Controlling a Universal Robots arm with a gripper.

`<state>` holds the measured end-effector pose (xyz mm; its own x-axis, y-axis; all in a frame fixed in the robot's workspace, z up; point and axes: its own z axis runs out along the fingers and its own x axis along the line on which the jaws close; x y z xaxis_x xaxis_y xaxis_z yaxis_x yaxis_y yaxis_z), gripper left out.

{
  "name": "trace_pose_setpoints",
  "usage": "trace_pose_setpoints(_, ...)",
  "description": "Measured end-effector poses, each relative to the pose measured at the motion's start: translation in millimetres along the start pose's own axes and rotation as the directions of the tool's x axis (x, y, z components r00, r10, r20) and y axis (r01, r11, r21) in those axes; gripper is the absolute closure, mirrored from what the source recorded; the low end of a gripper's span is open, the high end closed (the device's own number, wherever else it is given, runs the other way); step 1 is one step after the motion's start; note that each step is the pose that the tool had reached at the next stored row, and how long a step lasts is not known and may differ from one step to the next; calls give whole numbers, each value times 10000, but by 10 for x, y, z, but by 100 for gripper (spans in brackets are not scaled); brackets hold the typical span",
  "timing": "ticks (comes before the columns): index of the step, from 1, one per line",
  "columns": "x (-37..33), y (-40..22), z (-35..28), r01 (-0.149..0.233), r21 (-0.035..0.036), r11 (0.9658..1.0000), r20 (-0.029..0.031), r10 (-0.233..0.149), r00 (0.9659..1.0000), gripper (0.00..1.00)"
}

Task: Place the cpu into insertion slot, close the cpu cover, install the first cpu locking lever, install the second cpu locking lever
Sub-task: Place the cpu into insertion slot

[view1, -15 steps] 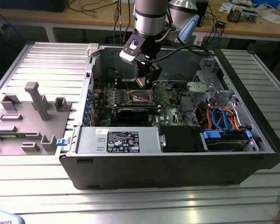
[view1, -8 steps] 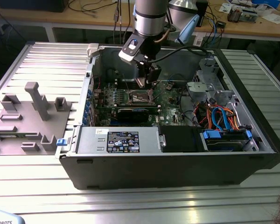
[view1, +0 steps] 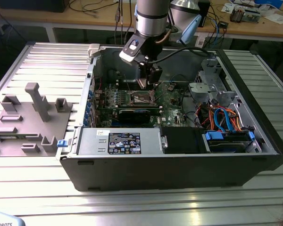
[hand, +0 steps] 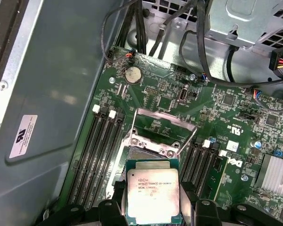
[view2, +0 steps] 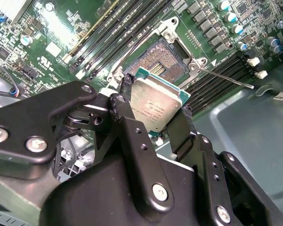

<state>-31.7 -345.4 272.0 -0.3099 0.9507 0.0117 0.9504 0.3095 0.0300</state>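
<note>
My gripper (view2: 156, 102) is shut on the cpu (view2: 155, 106), a flat square chip with a dull silver top and a green edge, one black finger (view2: 128, 117) on each of two opposite sides. The cpu (hand: 152, 190) hangs above the green board, close over the near edge of the insertion slot (view2: 164, 60), whose dark pin field lies uncovered. The cpu cover (hand: 153, 146), a thin metal frame with a window, stands tilted up at the slot's far side. A thin wire locking lever (view2: 226, 77) juts out beside the slot. In the exterior view the gripper (view1: 148, 80) hovers over the slot (view1: 140, 99).
The board lies inside an open black computer case (view1: 179, 165). Memory slots (hand: 101, 150) flank the socket. A power supply (view1: 118, 141) sits at the front, drive bays and cable bundles (view1: 221, 117) at the exterior view's right. A grey fixture (view1: 33, 113) stands outside the case.
</note>
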Motion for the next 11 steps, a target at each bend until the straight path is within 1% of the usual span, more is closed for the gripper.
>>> trace_pose_setpoints(11, 0, 0, 12, -378, -4, 9993, 12, 378, 9993, 46)
